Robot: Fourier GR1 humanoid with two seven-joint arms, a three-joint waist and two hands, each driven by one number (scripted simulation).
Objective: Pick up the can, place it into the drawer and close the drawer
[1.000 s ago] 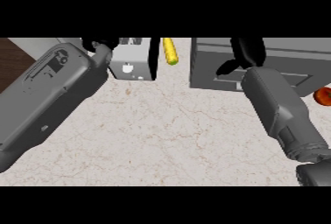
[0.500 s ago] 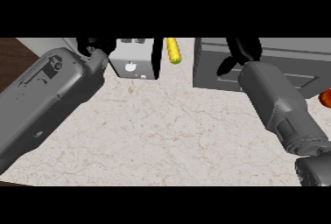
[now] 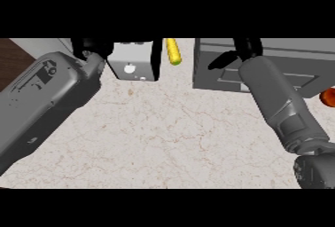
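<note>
Right hand (image 3: pixel 237 52) sits over the grey drawer unit (image 3: pixel 274 66); can't tell its grip. Left hand (image 3: pixel 88 45) beside the small grey box (image 3: pixel 135 62), grip unclear too. Can not visible.

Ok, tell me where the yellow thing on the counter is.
In the head view the yellow object lies at the counter's far edge, just left of centre, between the small grey box on its left and the large grey unit on its right.

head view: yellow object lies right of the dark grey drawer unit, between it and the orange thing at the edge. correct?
No. In the head view the yellow object lies left of the dark grey drawer unit, between it and the light grey box. The orange thing is at the right edge.
</note>
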